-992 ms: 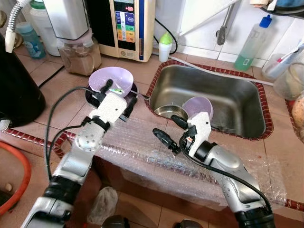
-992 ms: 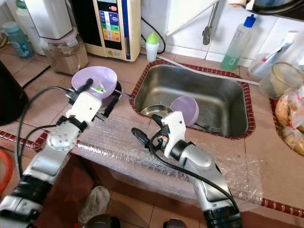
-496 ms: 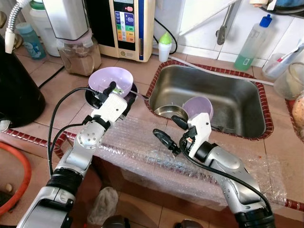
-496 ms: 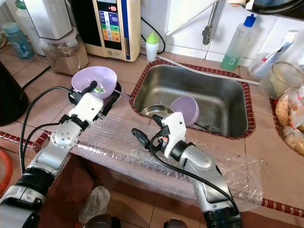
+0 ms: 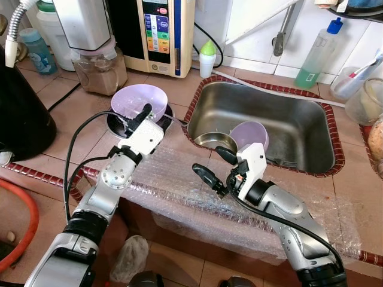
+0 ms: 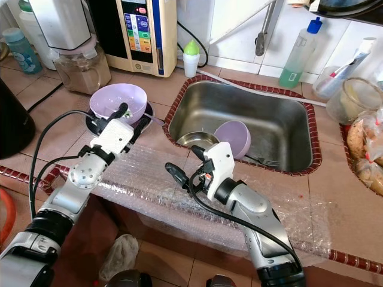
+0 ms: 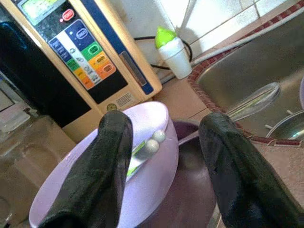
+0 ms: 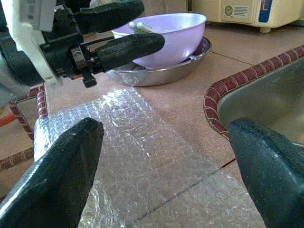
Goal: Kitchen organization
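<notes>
Purple plastic, that is what the bowl [image 5: 139, 99] is made of. It sits in a metal dish [image 8: 156, 72] on the counter [image 5: 78, 110], just in front of the left gripper [image 6: 127, 119]. A small green and white thing [image 7: 147, 147] lies inside the bowl; I cannot tell what it is.

The left gripper is spread wide and holds nothing. One finger [image 7: 97, 175] is over the bowl's rim. The other finger [image 7: 228, 175] is out past the bowl's side, over the dish. So the rim is between the two fingers, but they do not pinch it yet.

I think the step now is to grab the bowl by its rim. To do it well, the gripper should go down a bit more, so one finger is inside the bowl and one is outside. Then it should squeeze slowly. The plastic is light and smooth, so it may slip or tip. The dish under it could slide too.

The right gripper [image 5: 211, 166] is also spread and empty. It hangs over the bubble wrap [image 5: 197, 203] on the counter's front edge. Just past it is the sink [image 5: 299, 128], with a second purple bowl [image 5: 250, 133] leaning inside, next to a round metal pan [image 5: 215, 141].

Beyond the left gripper stand a machine with coloured buttons [image 5: 161, 30] and a little white bottle with a green top [image 5: 207, 58].
</notes>
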Tool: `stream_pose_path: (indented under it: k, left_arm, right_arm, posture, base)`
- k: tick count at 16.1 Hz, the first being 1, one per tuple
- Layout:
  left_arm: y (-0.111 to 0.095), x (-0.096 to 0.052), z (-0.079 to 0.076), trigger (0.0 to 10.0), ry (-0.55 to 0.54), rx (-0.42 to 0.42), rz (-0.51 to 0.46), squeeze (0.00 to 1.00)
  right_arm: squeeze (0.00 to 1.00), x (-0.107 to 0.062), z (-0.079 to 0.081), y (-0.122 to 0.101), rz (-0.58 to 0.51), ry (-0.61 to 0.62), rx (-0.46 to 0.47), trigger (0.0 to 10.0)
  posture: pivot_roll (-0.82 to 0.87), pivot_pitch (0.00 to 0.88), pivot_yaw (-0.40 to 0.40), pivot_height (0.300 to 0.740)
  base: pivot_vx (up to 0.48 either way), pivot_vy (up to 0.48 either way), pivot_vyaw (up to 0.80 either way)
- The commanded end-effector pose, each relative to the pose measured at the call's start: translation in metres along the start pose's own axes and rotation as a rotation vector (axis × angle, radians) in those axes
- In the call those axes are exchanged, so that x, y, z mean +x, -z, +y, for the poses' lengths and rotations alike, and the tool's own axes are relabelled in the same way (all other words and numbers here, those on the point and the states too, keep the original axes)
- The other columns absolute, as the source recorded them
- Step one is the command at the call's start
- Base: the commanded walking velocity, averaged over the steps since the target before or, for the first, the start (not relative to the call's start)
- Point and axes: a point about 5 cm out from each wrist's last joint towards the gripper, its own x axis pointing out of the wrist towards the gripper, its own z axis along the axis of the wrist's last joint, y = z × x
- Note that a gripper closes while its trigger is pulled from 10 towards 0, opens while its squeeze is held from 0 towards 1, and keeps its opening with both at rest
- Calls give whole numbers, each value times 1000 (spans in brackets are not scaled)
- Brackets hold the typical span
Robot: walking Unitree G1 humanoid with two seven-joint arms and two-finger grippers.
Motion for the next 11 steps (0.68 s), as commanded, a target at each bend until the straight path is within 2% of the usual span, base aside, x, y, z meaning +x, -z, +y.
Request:
stream_pose_path:
  k: [1, 11]
  left_arm:
    - [-8, 7, 0, 0, 5, 26, -36, 0]
    - [-9, 6, 2, 0, -3, 42, -72, 0]
  right_arm:
    - [0, 3, 1, -6, -11, -24, -13, 10000]
    - [0, 6, 1, -4, -26, -1, -4, 10000]
  posture:
    - [-56, 44, -4, 740]
    - [-62, 15, 17, 740]
  base:
    - [0, 0, 0]
    - [0, 0, 0]
